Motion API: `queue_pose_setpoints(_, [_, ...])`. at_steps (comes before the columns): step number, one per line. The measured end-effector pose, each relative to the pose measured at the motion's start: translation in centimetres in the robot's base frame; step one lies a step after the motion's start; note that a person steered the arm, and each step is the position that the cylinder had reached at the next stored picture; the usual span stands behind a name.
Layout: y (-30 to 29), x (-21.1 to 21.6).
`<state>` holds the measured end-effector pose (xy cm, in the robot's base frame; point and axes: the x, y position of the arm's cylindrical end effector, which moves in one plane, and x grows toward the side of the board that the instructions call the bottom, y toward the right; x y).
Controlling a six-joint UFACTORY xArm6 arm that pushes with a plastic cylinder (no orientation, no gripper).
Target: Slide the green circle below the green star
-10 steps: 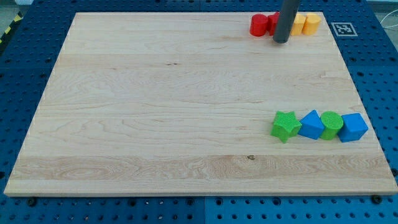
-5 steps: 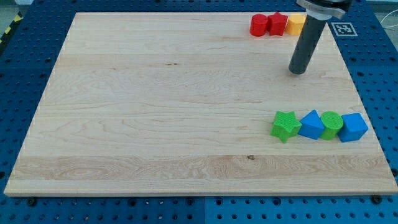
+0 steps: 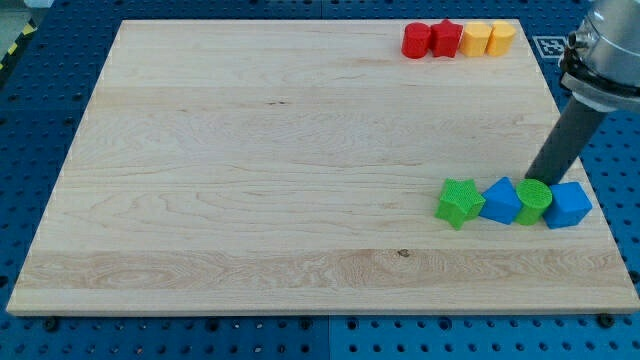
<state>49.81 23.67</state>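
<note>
The green circle point(image 3: 533, 201) sits near the board's right edge, between two blue blocks. The green star point(image 3: 460, 202) is at the left end of that same row. My tip point(image 3: 540, 180) is just above the green circle, at its top edge, and looks to be touching it. The rod slants up to the view's right. The row reads from left to right: green star, blue block point(image 3: 501, 201), green circle, blue cube point(image 3: 569, 205).
At the board's top right stand a red cylinder point(image 3: 416, 40), a red star point(image 3: 445, 39), a yellow block point(image 3: 476, 38) and a yellow cylinder point(image 3: 502, 37) in a row. The board's right edge point(image 3: 590, 165) is close to the blue cube.
My tip has moved from the top right blocks down and to the right, to the green circle's top edge. No block has visibly moved.
</note>
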Motion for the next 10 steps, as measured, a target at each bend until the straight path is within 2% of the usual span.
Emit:
queue_pose_setpoints(5, [-0.1,6.8])
queue_pose_setpoints(10, [-2.7,7.3])
